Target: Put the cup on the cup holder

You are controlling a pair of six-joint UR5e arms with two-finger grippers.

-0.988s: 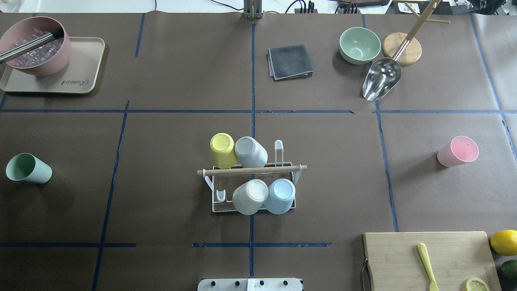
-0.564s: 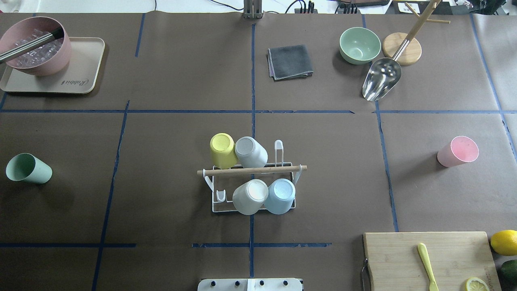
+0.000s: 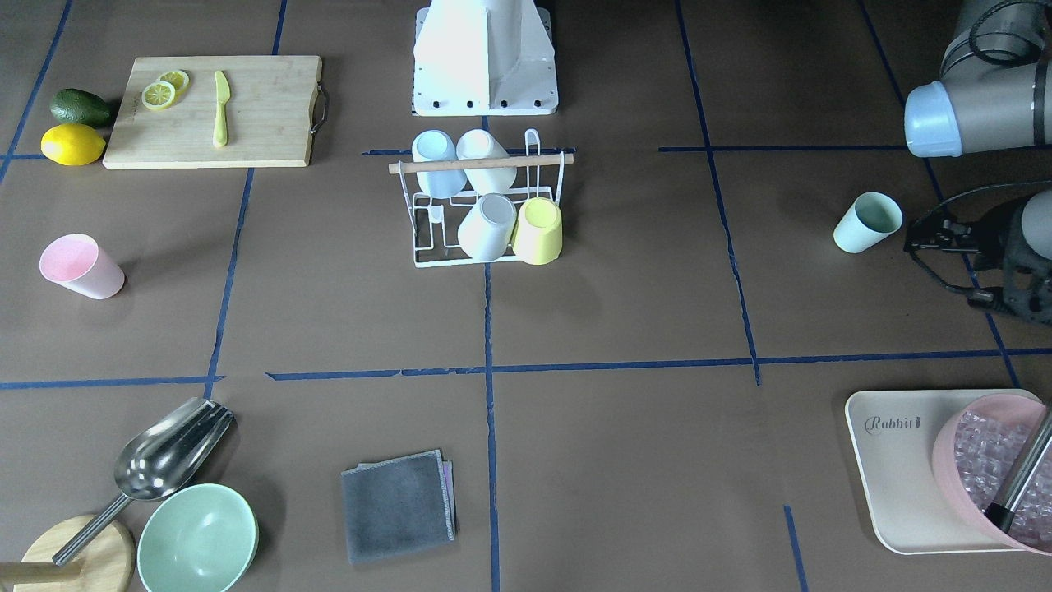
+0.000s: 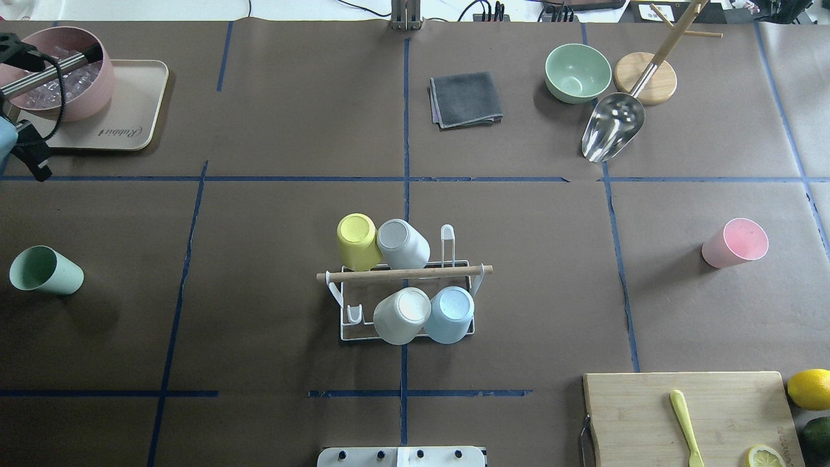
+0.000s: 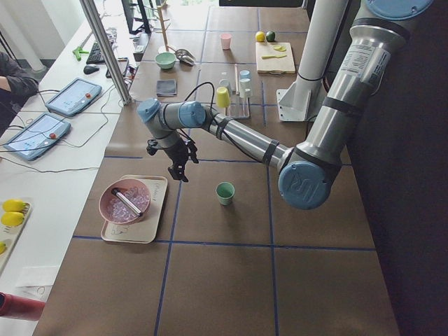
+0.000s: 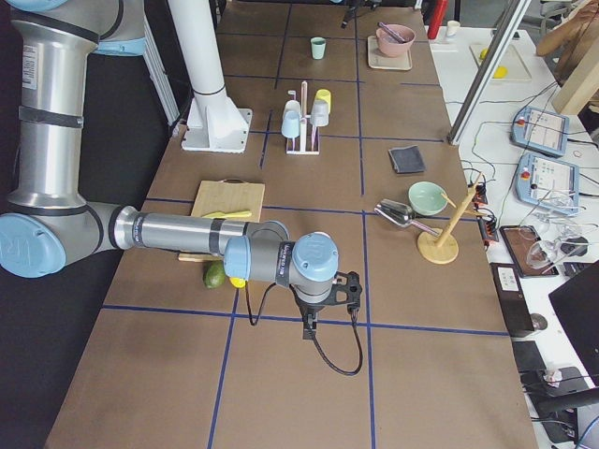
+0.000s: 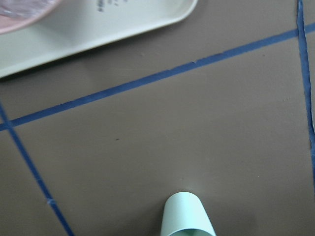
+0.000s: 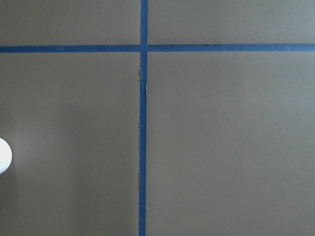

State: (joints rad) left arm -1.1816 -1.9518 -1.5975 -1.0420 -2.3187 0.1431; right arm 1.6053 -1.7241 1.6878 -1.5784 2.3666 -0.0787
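The holder [image 4: 405,273] stands mid-table. The green cup [image 4: 45,270] stands upright far to its left and touches no finger: the left gripper [image 5: 175,170] hangs apart from it, on the side of the tray [image 4: 139,97]. The right gripper [image 6: 312,327] hangs beyond the board [image 6: 229,196]; both grippers' fingers are spread.

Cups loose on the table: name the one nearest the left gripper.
The green cup, close to the left gripper; the pink cup sits far across the table.
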